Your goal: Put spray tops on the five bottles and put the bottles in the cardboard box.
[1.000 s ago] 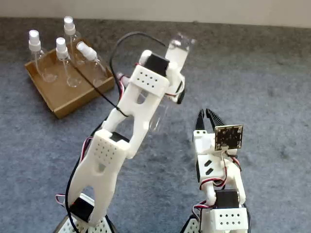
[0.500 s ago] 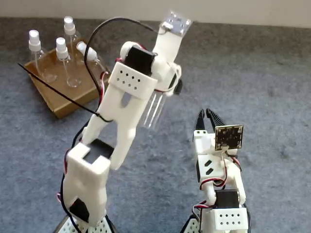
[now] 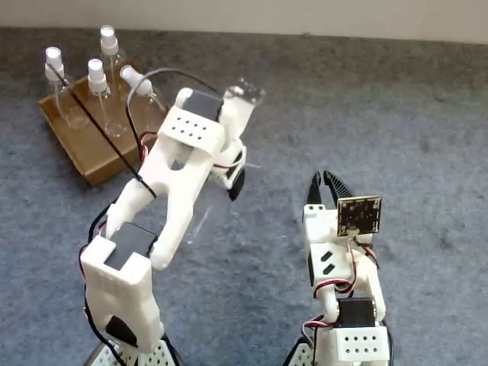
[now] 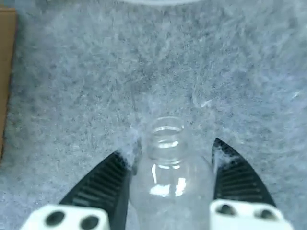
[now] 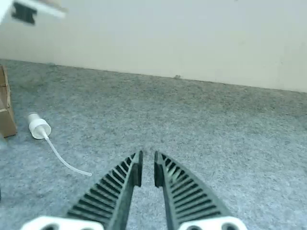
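My left gripper [image 4: 172,149] is shut on a clear bottle [image 4: 165,177] that has no spray top; its open neck points at the grey carpet. In the high view the left arm [image 3: 183,152] stands over the middle of the carpet, right of the cardboard box [image 3: 93,166]. Several bottles with white spray tops [image 3: 95,72] stand in the box, one of them tilted [image 3: 131,76]. A loose spray top [image 5: 37,128] with its thin tube lies on the carpet beyond my right gripper [image 5: 147,159], which is shut with nothing in it.
The right arm [image 3: 345,252] sits low at the near right, its gripper [image 3: 321,178] pointing away from me. A pale wall [image 5: 192,38] bounds the carpet at the far side. Open carpet [image 3: 412,137] spreads to the right.
The left arm has swung left and pulled back toward its base with the bottle, its gripper staying at the same height. The right arm has stayed still.
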### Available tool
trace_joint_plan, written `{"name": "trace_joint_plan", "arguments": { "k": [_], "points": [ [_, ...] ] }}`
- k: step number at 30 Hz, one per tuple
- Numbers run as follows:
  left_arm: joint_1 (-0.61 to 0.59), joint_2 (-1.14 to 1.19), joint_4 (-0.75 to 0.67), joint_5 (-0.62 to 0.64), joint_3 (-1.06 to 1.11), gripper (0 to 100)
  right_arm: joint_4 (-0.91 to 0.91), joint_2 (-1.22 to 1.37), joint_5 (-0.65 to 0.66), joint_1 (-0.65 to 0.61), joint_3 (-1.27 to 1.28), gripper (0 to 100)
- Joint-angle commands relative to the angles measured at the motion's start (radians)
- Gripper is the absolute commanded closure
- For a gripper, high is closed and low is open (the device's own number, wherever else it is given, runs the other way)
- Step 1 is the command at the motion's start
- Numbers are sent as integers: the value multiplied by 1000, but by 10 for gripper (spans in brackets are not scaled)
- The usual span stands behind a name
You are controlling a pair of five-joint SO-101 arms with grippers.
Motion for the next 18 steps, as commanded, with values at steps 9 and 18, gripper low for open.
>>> {"name": "trace_joint_plan", "arguments": {
  "k": [9, 18],
  "points": [
    [-13, -166, -256, -58, 351, 947, 8, -1, 12, 10, 154, 957],
    [-13, -426, -354, -60, 596, 947, 8, -1, 12, 10, 154, 957]
  ]
}}
